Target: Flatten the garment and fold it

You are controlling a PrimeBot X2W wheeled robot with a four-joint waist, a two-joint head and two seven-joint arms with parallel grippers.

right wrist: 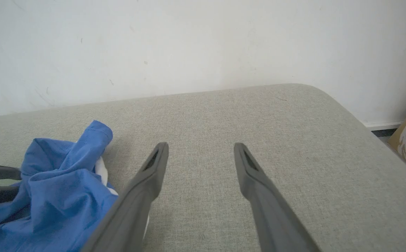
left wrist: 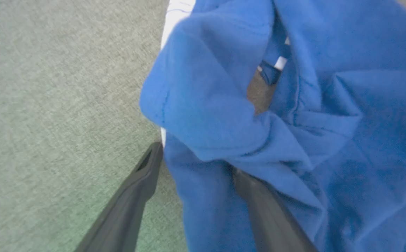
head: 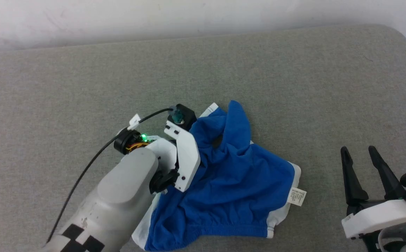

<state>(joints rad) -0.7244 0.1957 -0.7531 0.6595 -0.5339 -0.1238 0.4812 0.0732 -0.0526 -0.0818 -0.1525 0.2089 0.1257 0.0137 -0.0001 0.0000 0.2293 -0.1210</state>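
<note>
The crumpled bright blue soft shorts with white trim [head: 238,175] lie on the grey woven cushion [head: 83,80], the left claw [left wrist: 195,161] spread astride their bunched edge, seemingly to pinch it, the right claw [head: 358,154] spread idle aside.

Soft cloth on coarse cloth.
The blue shorts [head: 238,182] are matt, soft knit with a papery white tag [head: 297,196]; the grey cushion [head: 83,80] is rough woven fabric; the right gripper [right wrist: 201,144] has matt dark plastic fingers [right wrist: 259,189].
</note>
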